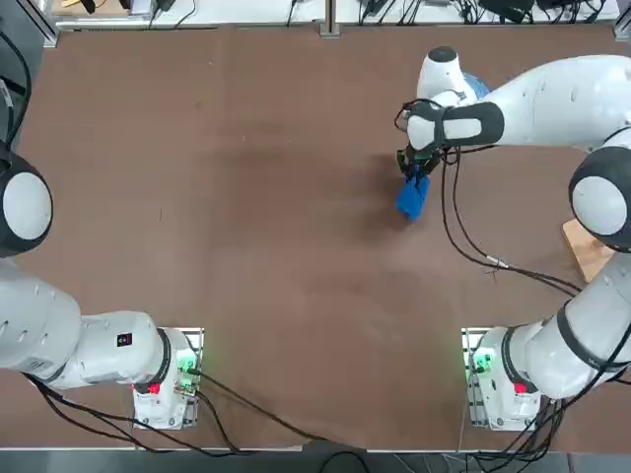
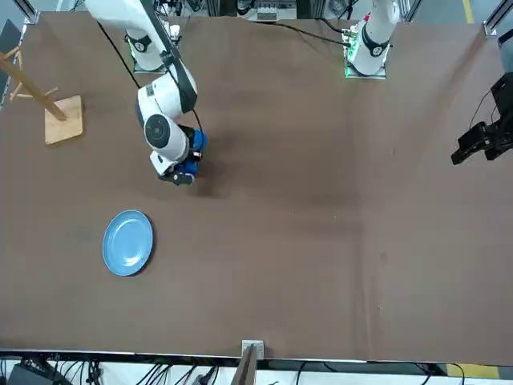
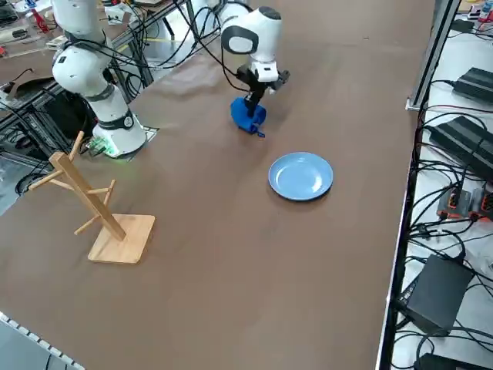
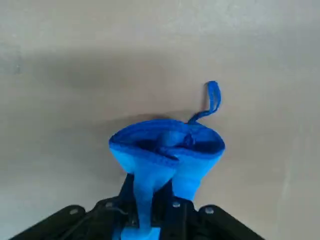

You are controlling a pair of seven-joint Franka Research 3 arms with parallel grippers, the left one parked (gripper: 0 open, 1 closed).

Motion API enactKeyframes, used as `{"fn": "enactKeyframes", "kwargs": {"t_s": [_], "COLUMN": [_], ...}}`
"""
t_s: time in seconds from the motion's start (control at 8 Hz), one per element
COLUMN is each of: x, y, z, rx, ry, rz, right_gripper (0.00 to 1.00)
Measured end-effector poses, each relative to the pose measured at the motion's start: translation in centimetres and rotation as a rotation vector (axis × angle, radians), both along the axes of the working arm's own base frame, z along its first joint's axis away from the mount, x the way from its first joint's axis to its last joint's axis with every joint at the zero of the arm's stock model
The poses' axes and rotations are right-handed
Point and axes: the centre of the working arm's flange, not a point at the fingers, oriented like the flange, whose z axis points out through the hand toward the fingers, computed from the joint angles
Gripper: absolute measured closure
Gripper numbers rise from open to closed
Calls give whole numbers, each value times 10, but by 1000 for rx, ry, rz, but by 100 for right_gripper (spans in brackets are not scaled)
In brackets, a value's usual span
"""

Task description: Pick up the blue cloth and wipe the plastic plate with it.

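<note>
The right gripper is clamped on the blue cloth, hanging bunched over the table, step 1 done; the plate nearby awaits wiping.

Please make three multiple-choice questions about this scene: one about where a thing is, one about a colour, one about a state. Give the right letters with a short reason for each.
1. Where is the wooden rack?
A. on the plate
B. near the table edge, apart from the plate
C. in the gripper

2. What colour is the plate?
A. light blue
B. red
C. white

3. What is the state of the right gripper?
A. open above the plate
B. shut on the cloth
C. open and holding nothing

Answers:
1 B: in the right side view the rack stands alone on the table, well away from the plate.
2 A: the plate is pale sky blue, lighter than the cloth.
3 B: in the wrist view the fingers pinch the cloth, which hangs bunched over the bare table, short of the plate.
</note>
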Motion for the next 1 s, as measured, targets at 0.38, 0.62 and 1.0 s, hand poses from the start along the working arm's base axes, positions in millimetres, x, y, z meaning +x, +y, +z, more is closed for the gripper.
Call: {"fn": "enactKeyframes", "kwargs": {"t_s": [0.38,0.62,1.0], "x": [4,12,43], "y": [-5,-2,-4], "z": [-7,1,30], "rx": [2,10,37], "ry": [-20,-44,-116], "rz": [-7,-20,-67], "right_gripper": [78,44,0]}}
